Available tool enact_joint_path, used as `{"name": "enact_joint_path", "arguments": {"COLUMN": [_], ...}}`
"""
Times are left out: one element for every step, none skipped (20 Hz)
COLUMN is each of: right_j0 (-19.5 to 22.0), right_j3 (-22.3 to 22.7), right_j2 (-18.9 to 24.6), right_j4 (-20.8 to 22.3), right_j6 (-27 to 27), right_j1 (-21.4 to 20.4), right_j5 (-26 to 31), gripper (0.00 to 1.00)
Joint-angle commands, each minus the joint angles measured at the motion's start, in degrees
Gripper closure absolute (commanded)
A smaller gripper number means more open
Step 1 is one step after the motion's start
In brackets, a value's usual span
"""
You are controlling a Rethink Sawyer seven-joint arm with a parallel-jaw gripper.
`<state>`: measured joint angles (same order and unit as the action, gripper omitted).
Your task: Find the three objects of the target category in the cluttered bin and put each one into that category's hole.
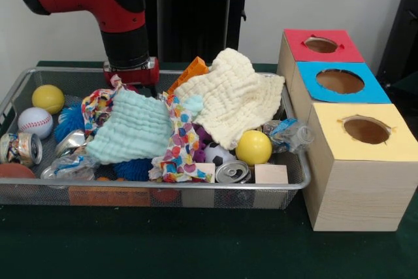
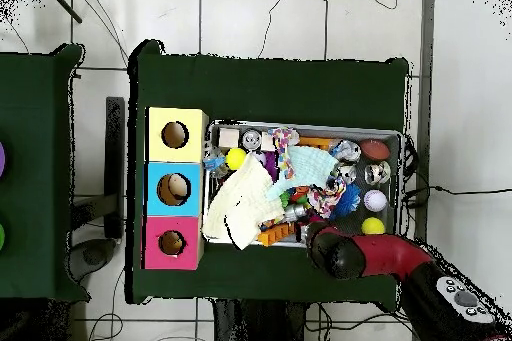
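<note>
Nearest the camera, the mesh bin (image 1: 196, 191) brims with clutter; upper left, my gripper (image 1: 130, 73) dips behind cloths, its grip unreadable.

Wire-mesh metal bin (image 1: 13, 99), soft crinkled cream cloth (image 1: 235, 99), shiny metal can (image 1: 233, 172), pale wooden boxes (image 1: 356, 187)

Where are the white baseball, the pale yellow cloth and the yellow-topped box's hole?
white baseball (image 1: 34, 122), front view, its stitched face.
pale yellow cloth (image 1: 230, 96), front view, its middle.
yellow-topped box's hole (image 1: 366, 130), front view, the opening's centre.
</note>
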<state>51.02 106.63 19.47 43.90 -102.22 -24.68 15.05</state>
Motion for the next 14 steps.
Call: {"name": "enact_joint_path", "arguments": {"right_j0": [4.08, 4.00, 3.92, 3.88, 5.47, 6.03, 7.84, 8.76, 10.45, 11.40, 12.19, 12.22, 12.70, 13.40], "right_j3": [-14.90, -15.77, -16.64, -17.34, -17.86, -18.76, -19.10, -19.76, -20.09, -20.48, -20.91, -21.71, -22.25, -22.51], "right_j2": [2.26, 0.85, -0.55, -2.12, -1.29, -1.21, 0.47, 1.33, 3.06, 3.96, 4.87, 4.87, 5.52, 6.30], "right_j4": [5.28, 5.60, 5.93, 5.77, 4.60, 4.16, 4.86, 5.69, 6.06, 6.26, 6.40, 5.61, 5.65, 5.79], "right_j6": [3.34, 1.64, -0.06, -1.80, 0.30, 2.40, 5.57, 7.55, 10.08, 11.52, 13.50, 14.95, 16.89, 18.08], "right_j1": [5.78, 5.83, 5.87, 6.03, 6.01, 5.63, 5.34, 5.18, 5.36, 5.43, 5.43, 5.38, 5.38, 5.41], "right_j5": [-4.50, -6.37, -8.25, -9.53, -4.97, -1.24, 0.11, 0.66, 1.53, 2.37, 4.06, 7.45, 9.75, 11.01], "gripper": [0.00, 0.00, 0.00, 0.00, 0.00, 0.00, 0.00, 0.00, 0.00, 0.00, 0.00, 0.00, 0.00, 0.00]}}
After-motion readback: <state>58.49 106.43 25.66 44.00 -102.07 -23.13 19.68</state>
